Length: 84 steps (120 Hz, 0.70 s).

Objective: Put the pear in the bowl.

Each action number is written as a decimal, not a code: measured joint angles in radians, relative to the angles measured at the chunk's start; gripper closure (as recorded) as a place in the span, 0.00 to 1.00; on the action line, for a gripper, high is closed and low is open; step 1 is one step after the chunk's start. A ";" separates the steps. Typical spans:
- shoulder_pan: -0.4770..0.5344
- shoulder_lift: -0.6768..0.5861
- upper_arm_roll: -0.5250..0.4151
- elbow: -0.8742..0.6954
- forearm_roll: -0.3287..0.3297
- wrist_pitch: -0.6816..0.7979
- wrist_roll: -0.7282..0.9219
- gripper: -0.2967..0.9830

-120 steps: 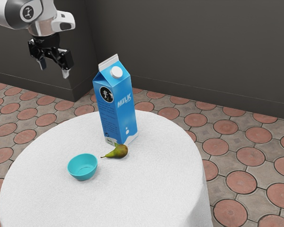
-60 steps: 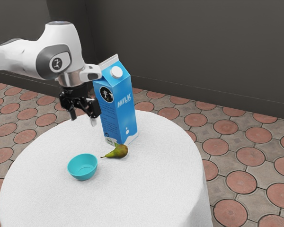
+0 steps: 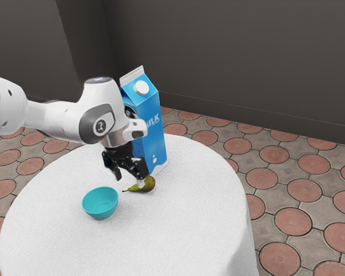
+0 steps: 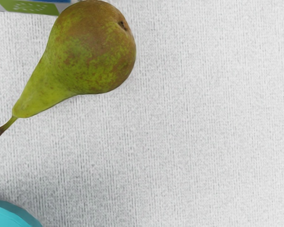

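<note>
One pear (image 3: 150, 183), one bowl (image 3: 100, 204), one milk carton (image 3: 153, 138) on one table (image 3: 187, 230). One tool (image 3: 129, 180), fingers apart, near the pear.

From over here, the hand (image 3: 130, 180) and arm (image 3: 52, 118) block part of the milk carton (image 3: 154, 141), including some of its round badge (image 3: 129, 110) and lettering (image 3: 153, 121). One fingertip (image 3: 141, 183) covers a bit of the pear (image 3: 150, 183). The exterior view's edges cut off the arm and table (image 3: 190, 230); the wrist view's crop the carton and bowl (image 4: 7, 217).
</note>
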 joint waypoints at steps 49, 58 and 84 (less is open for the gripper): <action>0.010 0.193 0.000 0.129 0.007 0.109 0.159 0.23; 0.009 0.207 0.001 0.135 0.023 0.138 0.188 0.23; 0.009 0.210 0.008 0.121 0.038 0.195 0.253 0.23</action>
